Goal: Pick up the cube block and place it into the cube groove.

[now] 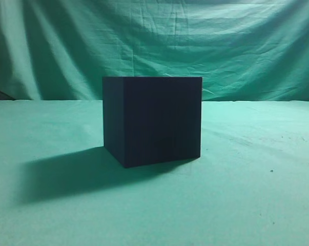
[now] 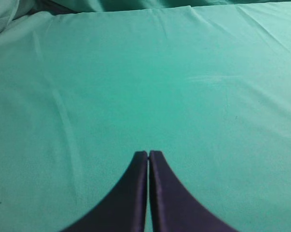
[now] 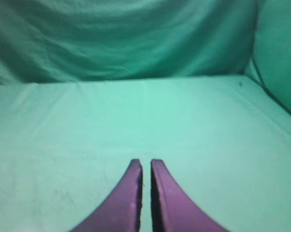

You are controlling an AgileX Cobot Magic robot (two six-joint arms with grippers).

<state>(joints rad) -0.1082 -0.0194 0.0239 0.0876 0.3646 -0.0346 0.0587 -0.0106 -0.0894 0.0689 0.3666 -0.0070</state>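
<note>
The cube groove (image 1: pixel 154 120), a large plain navy-black box, stands upright in the middle of the green cloth in the exterior view. The small purple cube block shows in no view. Neither arm shows in the exterior view. My left gripper (image 2: pixel 148 153) is shut and empty, hovering over bare green cloth in the left wrist view. My right gripper (image 3: pixel 146 162) is shut with a thin slit between its purple fingers, empty, over bare cloth in the right wrist view.
The green cloth (image 1: pixel 246 195) covers the table and hangs as a backdrop (image 1: pixel 159 41) behind it. The box casts a dark shadow (image 1: pixel 67 177) to its left. A cloth fold rises at the right edge of the right wrist view (image 3: pixel 280 53).
</note>
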